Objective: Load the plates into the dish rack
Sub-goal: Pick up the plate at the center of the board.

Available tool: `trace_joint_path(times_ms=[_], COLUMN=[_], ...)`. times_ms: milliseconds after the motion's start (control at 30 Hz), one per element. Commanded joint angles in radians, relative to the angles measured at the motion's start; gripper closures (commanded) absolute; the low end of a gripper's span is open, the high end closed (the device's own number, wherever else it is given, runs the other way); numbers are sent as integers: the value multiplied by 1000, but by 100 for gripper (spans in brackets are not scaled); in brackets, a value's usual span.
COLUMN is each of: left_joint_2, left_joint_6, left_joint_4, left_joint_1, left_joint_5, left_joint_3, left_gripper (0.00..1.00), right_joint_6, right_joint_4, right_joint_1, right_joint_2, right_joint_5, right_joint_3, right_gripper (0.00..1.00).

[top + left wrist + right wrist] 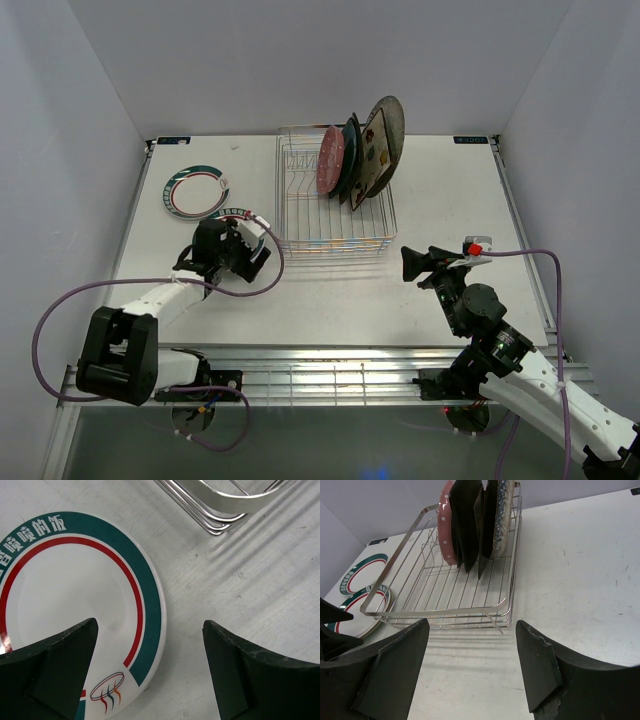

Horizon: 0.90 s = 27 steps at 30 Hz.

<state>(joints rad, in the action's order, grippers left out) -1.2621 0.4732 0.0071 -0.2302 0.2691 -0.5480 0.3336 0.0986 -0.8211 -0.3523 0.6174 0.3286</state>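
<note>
The left arm is reaching forward from its base and angling toward the middle, wrist tipped downward. Its left claw is hanging low, jaws standing wide apart with nothing between them. The right arm is stretching forward and inward, and the right claw is pointing across toward the other arm's side, its dark fingers spread broadly, gripping nothing.

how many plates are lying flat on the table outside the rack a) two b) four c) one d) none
a: the far teal-rimmed plate and the near teal-rimmed plate lie flat on the table left of the dish rack, the near one below the open left gripper.
</note>
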Motion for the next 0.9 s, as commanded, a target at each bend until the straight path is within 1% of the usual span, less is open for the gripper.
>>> trace_joint_path(times_ms=[0,167,300,533,567,633,667,700,767,867], left_joint_2=[-10,-14,-14,-22,-22,-19,-19,-16,-14,-20], left_joint_6=[24,30,33,41,42,41,41,41,39,38], left_joint_4=[11,34,45,44,42,42,42,41,39,37], left_joint_1=[-15,-26,-38,-54,-57,-60,-60,-60,-60,-61], left_joint_5=[-21,-53,-80,-111,-114,-122,-122,-122,-122,-122], left_joint_3=[16,29,36,42,42,46,48,51,52,56], left_gripper=[4,6,9,20,23,27,32,34,36,37], right_joint_6=[10,10,10,12,10,12,12,12,12,12], right_joint_4=[10,10,12,10,10,10,12,10,10,12], right_joint_1=[-6,-6,-6,-6,-6,-6,-6,-6,-6,-6], right_joint_2=[10,10,10,10,10,10,10,7,7,6], right_joint_5=[-2,-2,-1,1,-1,-1,-1,-1,-2,-2], right_joint_3=[12,10,9,10,10,10,10,10,10,10], right_gripper=[24,24,24,24,24,24,24,24,24,24])
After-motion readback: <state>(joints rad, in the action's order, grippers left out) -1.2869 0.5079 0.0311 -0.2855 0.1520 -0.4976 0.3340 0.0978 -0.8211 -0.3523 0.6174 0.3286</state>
